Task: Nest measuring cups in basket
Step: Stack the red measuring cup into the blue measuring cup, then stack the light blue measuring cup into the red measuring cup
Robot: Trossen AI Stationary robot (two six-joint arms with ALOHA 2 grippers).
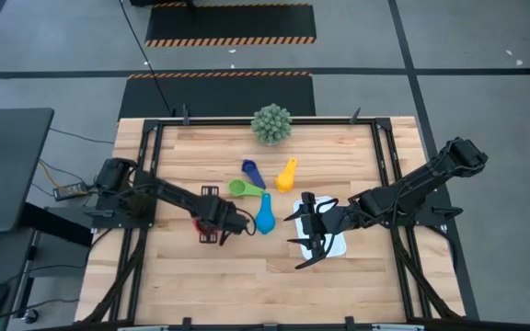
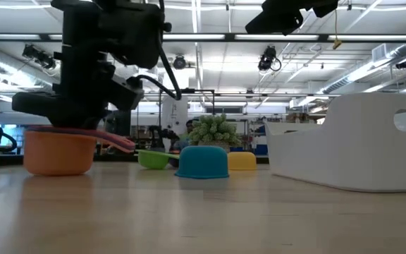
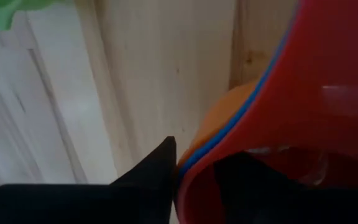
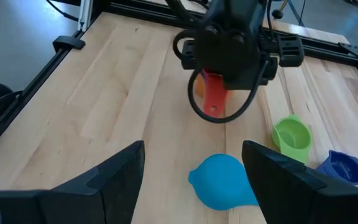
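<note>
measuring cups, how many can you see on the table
7 seen. Loose: dark blue, yellow, green, light blue. Stacked under the left tool: red over a blue rim in orange. More may be hidden.

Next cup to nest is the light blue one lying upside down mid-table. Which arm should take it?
Right, probably. The right gripper hangs open over the basket, free, with the light blue cup directly ahead of it. The left gripper is nearer but occupied at the red cup stacked on an orange cup.

Small plastic red cup (image 3: 328, 93) sits stacked in an orange cup (image 2: 58, 152). Light blue cup (image 1: 265, 217), green cup (image 1: 240, 188), dark blue cup (image 1: 251, 170) and yellow cup (image 1: 286, 175) lie mid-tabletop. The white plastic basket (image 2: 358, 141) stands beside them.
</note>
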